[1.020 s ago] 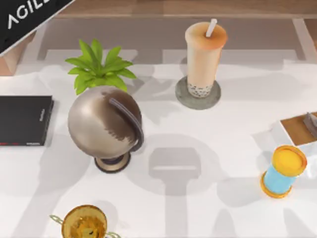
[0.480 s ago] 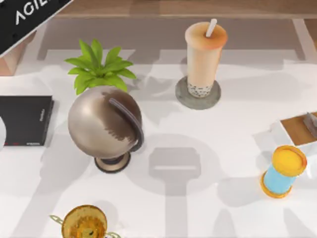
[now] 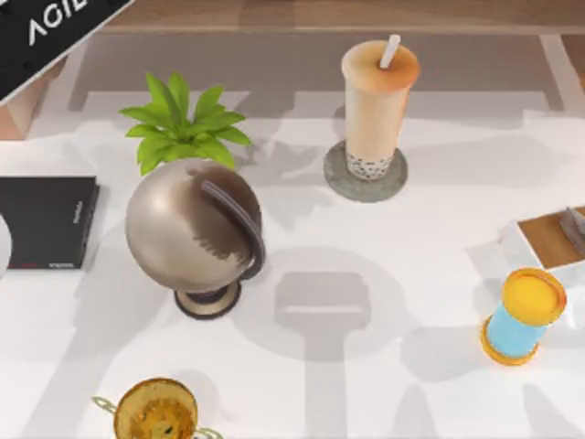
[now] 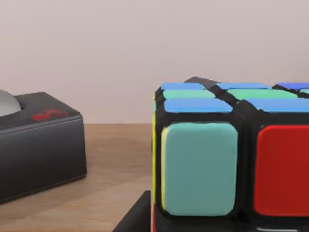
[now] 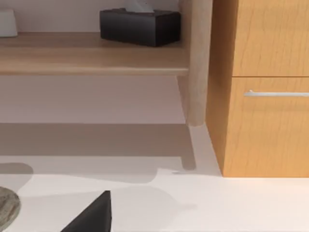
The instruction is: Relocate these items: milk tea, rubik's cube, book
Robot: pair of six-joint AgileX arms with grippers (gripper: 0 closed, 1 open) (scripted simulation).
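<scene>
The milk tea point(image 3: 377, 105), a tall peach-beige cup with dark pearls, orange lid and white straw, stands upright on a grey coaster point(image 3: 340, 186) at the back middle of the table. The rubik's cube point(image 4: 203, 169) looms close in the left wrist view, over a wooden shelf point(image 4: 111, 159). My left gripper point(image 4: 227, 227) is shut on the cube, one dark finger point(image 4: 137, 217) against its lower side. The left arm point(image 3: 55, 27) reaches past the table's back left corner. A dark part of my right gripper point(image 5: 91, 215) shows above the white table. The book is the black slab at the left edge.
A black slab point(image 3: 46, 221), a green plant point(image 3: 183, 123), a metal globe point(image 3: 194, 229) and a gold cup point(image 3: 155, 412) fill the left half. A blue cylinder point(image 3: 521, 320) and a white tray point(image 3: 512, 240) stand right. A black tissue box point(image 4: 38, 140) sits on the shelf.
The left arm's black link at the back left corner slid slightly to the right. A white bit came in at the left edge, over the black slab.
</scene>
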